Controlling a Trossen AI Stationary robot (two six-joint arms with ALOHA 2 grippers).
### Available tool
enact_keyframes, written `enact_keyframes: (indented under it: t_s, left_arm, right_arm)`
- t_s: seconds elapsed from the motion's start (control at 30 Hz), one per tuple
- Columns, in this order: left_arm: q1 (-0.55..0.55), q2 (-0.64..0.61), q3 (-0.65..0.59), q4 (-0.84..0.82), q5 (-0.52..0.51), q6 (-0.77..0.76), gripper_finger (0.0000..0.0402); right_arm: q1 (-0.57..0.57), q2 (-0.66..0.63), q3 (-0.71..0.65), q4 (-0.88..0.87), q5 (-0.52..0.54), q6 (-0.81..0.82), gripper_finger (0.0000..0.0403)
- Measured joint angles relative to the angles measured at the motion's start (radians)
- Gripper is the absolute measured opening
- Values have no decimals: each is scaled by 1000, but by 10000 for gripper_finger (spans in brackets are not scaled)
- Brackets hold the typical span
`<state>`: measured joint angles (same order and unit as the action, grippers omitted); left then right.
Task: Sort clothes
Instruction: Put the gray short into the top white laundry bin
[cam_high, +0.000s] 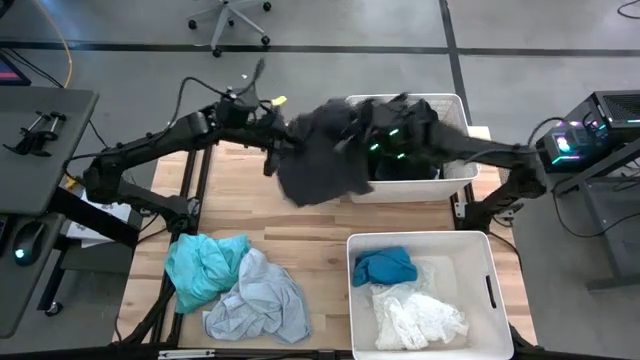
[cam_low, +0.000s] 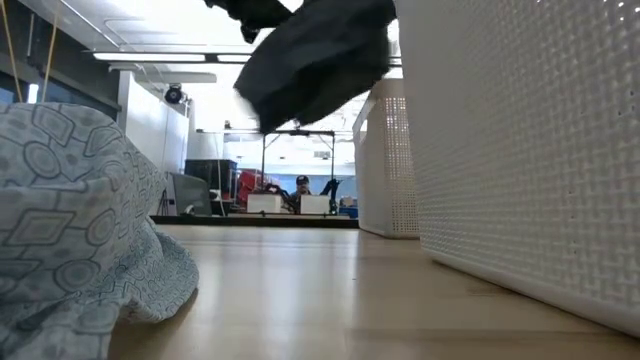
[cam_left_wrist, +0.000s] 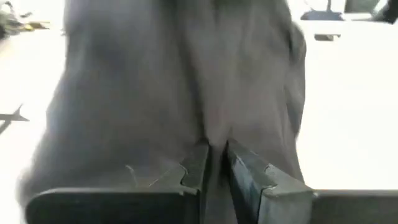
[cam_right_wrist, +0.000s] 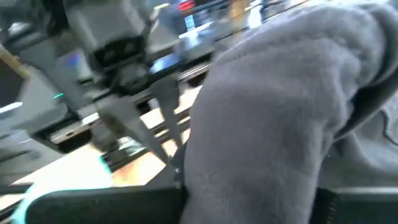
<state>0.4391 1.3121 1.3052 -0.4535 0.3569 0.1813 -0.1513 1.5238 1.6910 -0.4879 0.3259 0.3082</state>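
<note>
We're holding the charcoal grey fabric garment aloft w/ left gripper, fingers pinched together on a fold. It's hanging just beside the far white slatted plastic bin, long axis drooping toward the table. Right gripper is sitting over that bin, nearer; can't tell its fingers. Teal and pale blue garments are lying near-left.

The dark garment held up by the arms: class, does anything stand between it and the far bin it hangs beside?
Nothing visible does. The dark garment hangs off the table, pinched by the left gripper, with its edge at the far bin's open rim. The right gripper is over that bin.
</note>
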Motion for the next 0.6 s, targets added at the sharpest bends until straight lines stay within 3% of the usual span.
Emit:
enact_keyframes:
  t_s: [0.27,0.43,0.6]
  left_arm:
    - [62,-57,-3,12,-67,-12,54]
    - [81,-57,-3,9,-118,-13,53]
    - [85,-53,-4,10,-115,-13,53]
  right_arm:
    - [-7,-22,416,-652,404,44,46]
    - [-61,-26,513,-957,416,195,46]
    - [-137,-22,427,-1077,324,276,48]
